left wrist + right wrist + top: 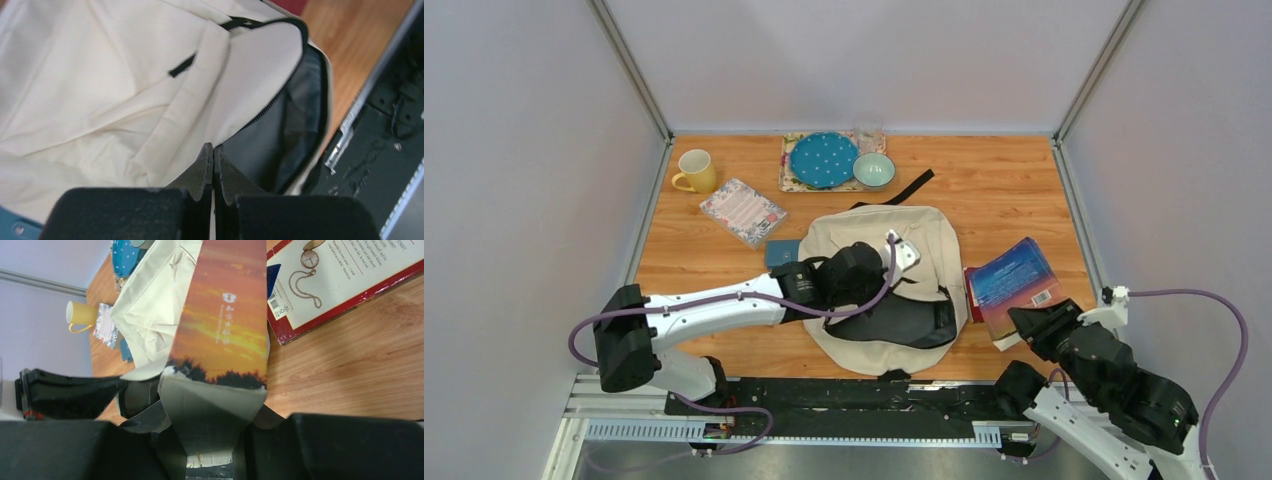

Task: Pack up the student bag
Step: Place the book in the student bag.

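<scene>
— Where was the student bag (879,240)?
— Flat at the middle of the desk (1004,190), its mouth gaping toward the arms, dark lining showing.
— The left pincer (212,160)?
— Closed tight at the mouth's rim; whether it pinched cloth, I couldn't tell.
— The right pincer (1031,322)?
— Gripping a sunset-cover book (225,330) by one end, right of the bag, beside a red-edged book (350,285).

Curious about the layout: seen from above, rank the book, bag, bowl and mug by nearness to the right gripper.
1. The book, held in the right gripper.
2. The student bag, mid-table, to its left.
3. The bowl, far edge.
4. The yellow mug, far left.
</scene>
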Controlling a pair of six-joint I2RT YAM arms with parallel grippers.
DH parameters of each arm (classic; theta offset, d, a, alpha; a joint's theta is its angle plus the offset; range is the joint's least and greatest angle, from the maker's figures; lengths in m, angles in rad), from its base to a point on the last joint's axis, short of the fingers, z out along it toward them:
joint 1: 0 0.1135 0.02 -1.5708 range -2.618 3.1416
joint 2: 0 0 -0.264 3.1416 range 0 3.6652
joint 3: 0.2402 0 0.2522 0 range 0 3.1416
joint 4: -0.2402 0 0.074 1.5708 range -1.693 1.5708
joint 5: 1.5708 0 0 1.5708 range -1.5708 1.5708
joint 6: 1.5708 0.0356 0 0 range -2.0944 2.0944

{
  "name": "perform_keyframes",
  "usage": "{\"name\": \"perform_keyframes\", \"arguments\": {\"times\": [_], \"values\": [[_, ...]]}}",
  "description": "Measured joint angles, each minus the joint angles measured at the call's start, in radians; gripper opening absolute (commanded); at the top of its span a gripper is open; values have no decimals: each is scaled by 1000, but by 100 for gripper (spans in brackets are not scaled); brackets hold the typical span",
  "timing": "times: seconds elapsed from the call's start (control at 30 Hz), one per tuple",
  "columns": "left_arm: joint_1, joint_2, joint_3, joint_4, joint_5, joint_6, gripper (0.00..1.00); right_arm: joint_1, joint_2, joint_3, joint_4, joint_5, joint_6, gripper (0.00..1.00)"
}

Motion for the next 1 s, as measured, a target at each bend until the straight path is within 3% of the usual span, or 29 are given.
{"name": "perform_keyframes", "arguments": {"times": [0.23, 0.37, 0.7, 0.9, 1.0], "values": [[61, -81, 0, 65, -130, -97, 0, 0, 1, 187, -99, -28, 8, 0], [59, -87, 0, 88, -176, -127, 0, 0, -2, 236, -101, -122, 38, 0], [59, -63, 18, 116, -229, -176, 0, 0, -83, 88, -67, -497, 240, 0], [59, -53, 34, 117, -219, -190, 0, 0, -85, 77, -24, -576, 301, 0], [59, -53, 34, 124, -199, -199, 0, 0, -86, -16, 78, -580, 338, 0]]}}
